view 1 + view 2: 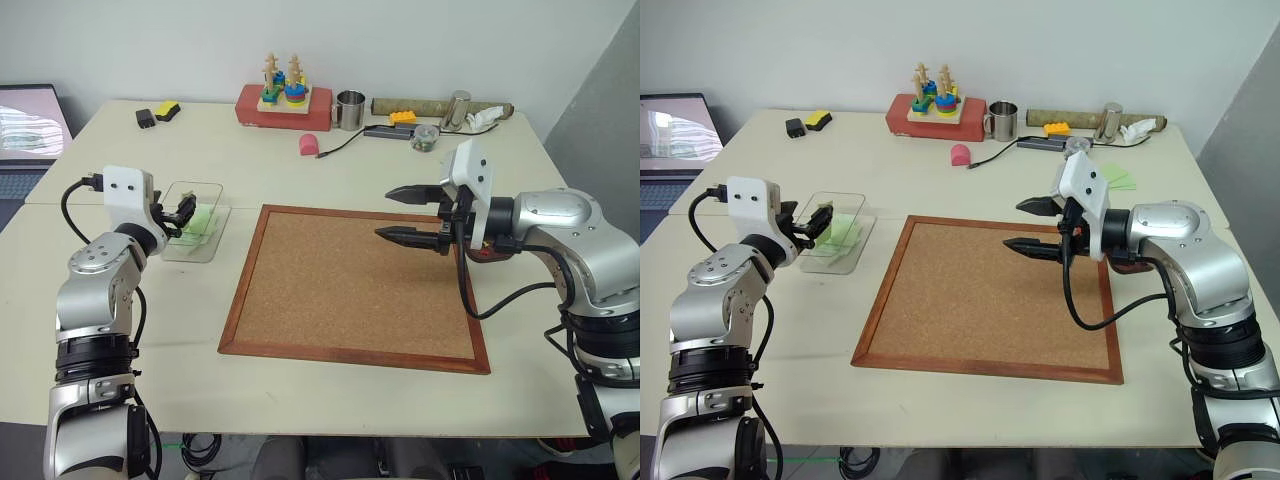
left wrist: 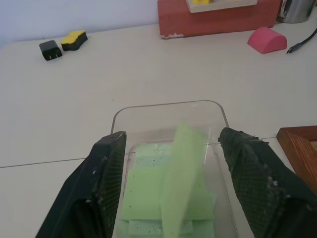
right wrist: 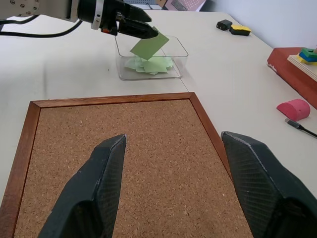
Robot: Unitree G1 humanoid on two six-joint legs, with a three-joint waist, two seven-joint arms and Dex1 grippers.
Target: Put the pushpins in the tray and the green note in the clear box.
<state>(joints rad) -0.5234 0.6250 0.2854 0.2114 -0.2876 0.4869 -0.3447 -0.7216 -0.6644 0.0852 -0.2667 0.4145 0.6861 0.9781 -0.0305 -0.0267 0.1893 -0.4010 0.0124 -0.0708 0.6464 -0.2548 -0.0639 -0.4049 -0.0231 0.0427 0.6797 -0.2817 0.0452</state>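
Left wrist view looks along the left gripper (image 2: 171,193), whose two black fingers (image 2: 101,188) stand wide apart on either side of the green note (image 2: 181,178); the note is tilted on edge between them, touching neither, its lower part in the air above the other green notes (image 2: 143,198) that lie flat in the clear box (image 2: 168,110). From the right wrist view the same note (image 3: 149,45) slants over the box's open top, just at the tips of the left gripper (image 3: 143,30), and whether it touches a fingertip there cannot be told. In the left eye view the clear box (image 1: 205,250) sits on the pale table (image 1: 300,400) just beside the left edge of the corkboard (image 1: 350,290), a wide wood-framed board whose cork face is bare. The right gripper (image 1: 405,215) hangs above the board's right part, its fingers (image 3: 94,193) spread apart with nothing between them. Just behind the right wrist a dark reddish shape shows partly, and whether it is the tray cannot be told; the pushpins are too small to make out. Along the far side of the table stand a red block with a wooden stacking toy (image 1: 284,100), a metal cup (image 1: 350,110), a pink wedge (image 1: 308,145) and a small black charger (image 1: 146,117) beside a yellow piece (image 1: 167,109).
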